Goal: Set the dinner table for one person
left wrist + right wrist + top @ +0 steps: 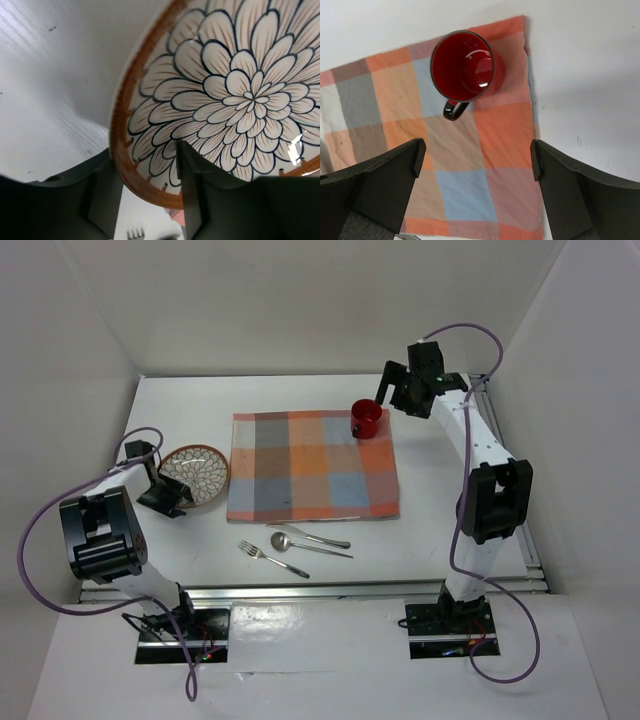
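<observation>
The worktop (pixel 180 410) is lying flat under both arms and carrying everything, with a metal rail (pixel 320 592) running along its near edge. It is looking hard and smooth, so I am judging that crockery will slide on it rather than grip.

At the left, the left claw (pixel 176 490) (pixel 147 150) is closing on the rim of a flower-patterned bowl (pixel 197 475) (pixel 240 95), with one finger inside the bowl and one against its orange outer wall. The bowl is sitting just left of the checkered placemat (pixel 310 465) (pixel 455 165) and appears to be tipping up on the claw's side. It is likely glazed ceramic, which would make it stiff, fairly heavy, slick and breakable. The rim is the sensible place to hold it, but a one-sided pinch is risking a swing or a slip.

Near the front of the worktop, just below the placemat, a knife (pixel 315 536), a spoon (pixel 282 540) and a fork (pixel 270 558) are lying close together. They are thin, rigid and low, so they will be awkward to pinch, and their handles are offering the best purchase.

At the right, a red mug (pixel 366 418) (pixel 465 65) is standing upright on the placemat's far right corner, with its handle pointing towards the placemat's middle. The right claw (pixel 385 395) (pixel 477 155) is hovering over that corner spread wide and is holding nothing. The soft cloth may be bunching if anything drags across it.
</observation>
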You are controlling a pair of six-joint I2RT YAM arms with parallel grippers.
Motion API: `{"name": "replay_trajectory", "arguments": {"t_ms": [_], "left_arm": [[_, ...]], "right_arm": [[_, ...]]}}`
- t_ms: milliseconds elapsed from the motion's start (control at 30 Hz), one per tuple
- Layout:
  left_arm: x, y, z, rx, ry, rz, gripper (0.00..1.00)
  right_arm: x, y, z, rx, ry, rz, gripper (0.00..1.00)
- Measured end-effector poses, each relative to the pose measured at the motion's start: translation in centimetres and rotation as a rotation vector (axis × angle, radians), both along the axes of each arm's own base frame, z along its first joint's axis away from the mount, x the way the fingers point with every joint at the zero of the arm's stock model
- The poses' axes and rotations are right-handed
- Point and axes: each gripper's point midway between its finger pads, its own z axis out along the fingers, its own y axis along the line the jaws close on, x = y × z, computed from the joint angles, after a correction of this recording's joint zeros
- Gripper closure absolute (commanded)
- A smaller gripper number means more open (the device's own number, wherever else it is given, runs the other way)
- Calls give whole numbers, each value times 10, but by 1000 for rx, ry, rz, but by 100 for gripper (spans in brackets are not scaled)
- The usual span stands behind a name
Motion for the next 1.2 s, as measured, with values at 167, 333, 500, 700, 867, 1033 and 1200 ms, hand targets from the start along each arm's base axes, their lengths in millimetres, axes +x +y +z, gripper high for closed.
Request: {"name": "replay_trajectory", "arguments": {"t_ms": [167,333,500,700,867,1033,1200], "left_arm": [[17,-1,9,-51,-86,35,93],[45,-1,43,-15,-212,-21,100],[34,-1,62,63,-185,-80,100],[44,-31,117,160,-281,-272,100],[79,-113,158,113,-452,-549,100],[103,-197,147,-9,-478,-780,100],[116,-228,97,-107,-401,-853,100]], "right_arm": [[-2,-6,-4,-6,10,-13,2],[-2,-7,0,-5,2,-15,2],[-3,-9,1,-4,1,-20,2],[-14,-12,-5,-11,20,-17,2],[-28,-14,-19,-19,58,-16,2],[-52,-20,-23,-28,82,-16,2],[-70,-32,-6,-33,46,-31,2]]}}
